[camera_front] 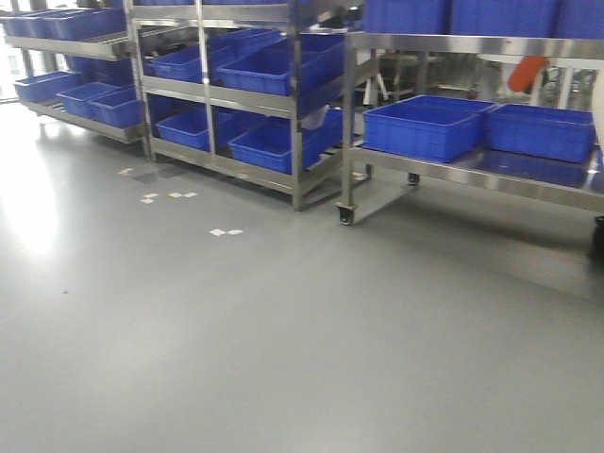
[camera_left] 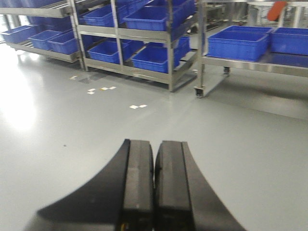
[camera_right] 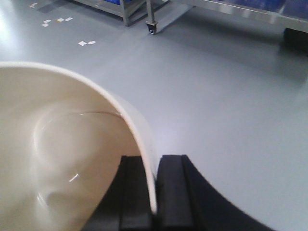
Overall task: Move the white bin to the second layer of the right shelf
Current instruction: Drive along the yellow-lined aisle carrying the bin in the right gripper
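The white bin, cream and glossy, fills the lower left of the right wrist view, with its hollow facing the camera. My right gripper is shut on its rim wall, one finger inside and one outside. Above the grey floor, my left gripper is shut with nothing in it. Ahead stands a sloped steel rack whose middle level holds blue crates. I take this for the right shelf second layer, though no rollers show from here. Only a sliver of the bin, and neither gripper, appears in the front view.
A second sloped rack with blue crates stands at far left. At right, a wheeled steel table carries blue crates; its castor is nearest. White tape marks dot the grey floor. A dark object is at the right edge.
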Robot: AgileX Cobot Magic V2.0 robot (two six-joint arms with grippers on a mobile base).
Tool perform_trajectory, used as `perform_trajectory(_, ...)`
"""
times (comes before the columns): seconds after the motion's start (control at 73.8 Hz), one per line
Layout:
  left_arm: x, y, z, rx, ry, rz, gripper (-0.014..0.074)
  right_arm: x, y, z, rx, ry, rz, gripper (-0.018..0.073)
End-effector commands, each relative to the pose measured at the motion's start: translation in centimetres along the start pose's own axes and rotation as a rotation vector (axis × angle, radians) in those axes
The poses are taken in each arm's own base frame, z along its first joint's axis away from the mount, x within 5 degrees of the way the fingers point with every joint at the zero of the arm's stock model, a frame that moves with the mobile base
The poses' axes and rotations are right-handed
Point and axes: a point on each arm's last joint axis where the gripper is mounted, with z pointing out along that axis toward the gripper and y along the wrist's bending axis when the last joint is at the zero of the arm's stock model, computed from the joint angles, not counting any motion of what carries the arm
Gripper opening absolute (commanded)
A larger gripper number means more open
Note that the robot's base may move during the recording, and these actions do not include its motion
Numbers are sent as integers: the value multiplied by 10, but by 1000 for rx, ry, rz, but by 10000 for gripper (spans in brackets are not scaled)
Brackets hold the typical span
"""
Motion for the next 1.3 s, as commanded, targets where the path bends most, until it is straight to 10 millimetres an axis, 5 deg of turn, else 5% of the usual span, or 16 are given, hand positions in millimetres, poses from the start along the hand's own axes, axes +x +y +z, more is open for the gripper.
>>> perform_trajectory(0.0, 4, 0, 1, 1, -63, -5, 85, -16, 2, -4, -15, -119, 5, 47)
perform_trajectory(1.287, 4, 0, 1, 1, -63, -5, 85, -16, 2, -4, -15, -119, 5, 47)
